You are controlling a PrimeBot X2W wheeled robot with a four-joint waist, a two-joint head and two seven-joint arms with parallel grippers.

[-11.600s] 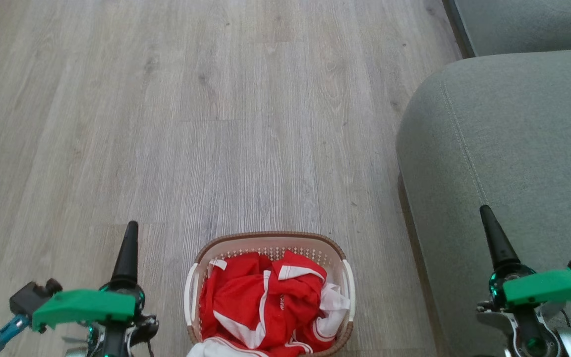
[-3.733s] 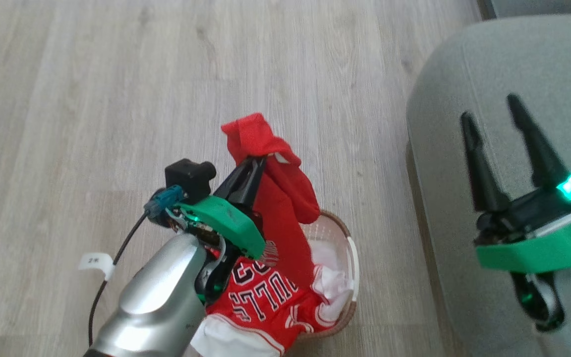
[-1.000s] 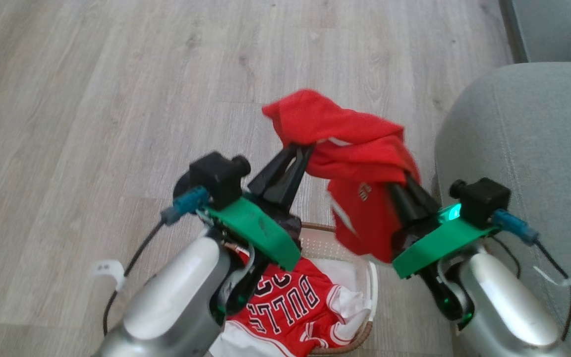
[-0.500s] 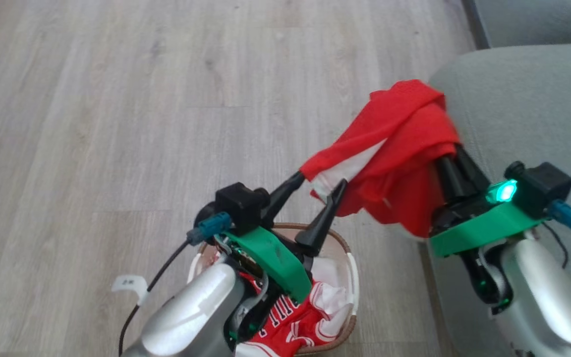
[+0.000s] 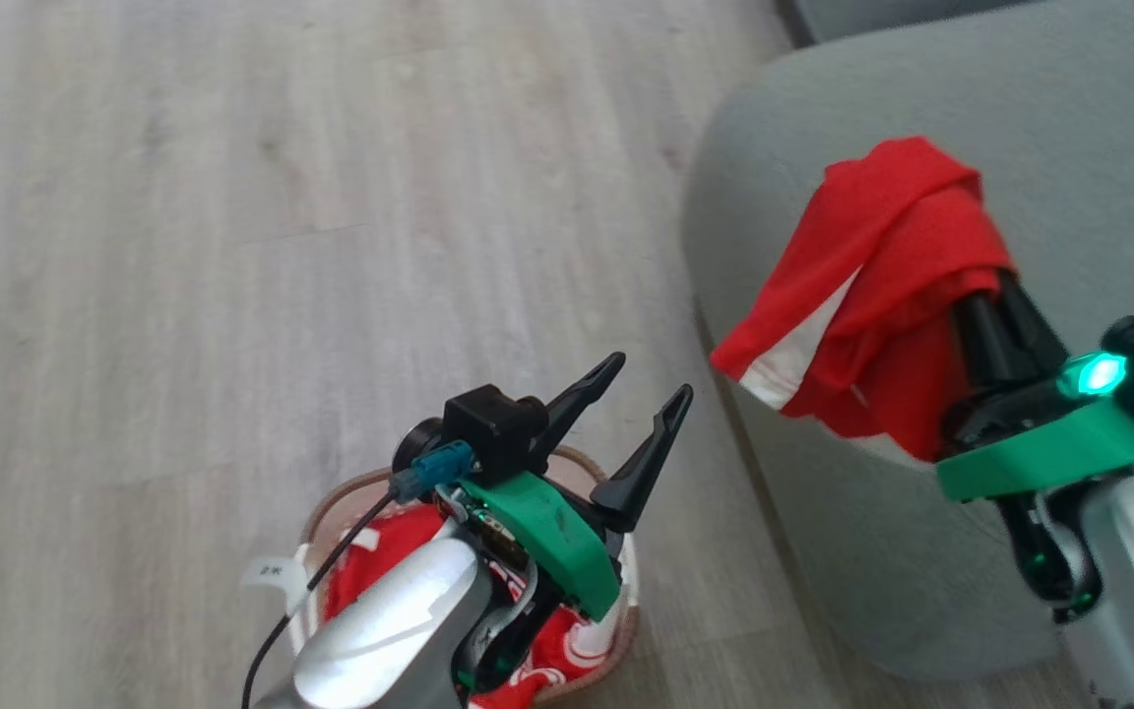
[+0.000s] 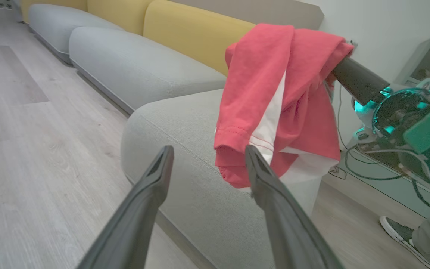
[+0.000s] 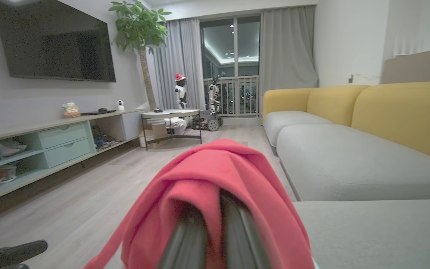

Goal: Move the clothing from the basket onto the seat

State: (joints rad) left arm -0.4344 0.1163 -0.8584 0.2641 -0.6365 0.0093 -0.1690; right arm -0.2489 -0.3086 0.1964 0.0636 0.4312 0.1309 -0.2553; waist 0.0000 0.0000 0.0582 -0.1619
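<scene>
My right gripper (image 5: 982, 300) is shut on a red garment with white trim (image 5: 872, 266), which drapes over its fingertips above the front left part of the grey-green seat (image 5: 823, 118). The left wrist view has this garment (image 6: 271, 93) hanging just beyond my open left gripper (image 6: 208, 150). In the right wrist view the cloth (image 7: 218, 172) covers the near-closed fingers (image 7: 237, 235). My left gripper (image 5: 651, 377) stands open and empty above the basket (image 5: 323, 510). More red clothing (image 5: 370, 556) lies in the basket, mostly hidden by my left arm.
Pale wood floor (image 5: 232, 246) spreads left of the seat. Yellow back cushions (image 6: 192, 33) and another grey cushion (image 6: 133, 63) run along the sofa. A person's shoe (image 6: 398, 231) stands at the sofa's end. A low cabinet (image 7: 50, 145), round table (image 7: 170, 116) and plant (image 7: 140, 22) stand across the room.
My left gripper has opened and let go of the red garment. The right gripper has carried it right, over the seat. The head camera has swung right.
</scene>
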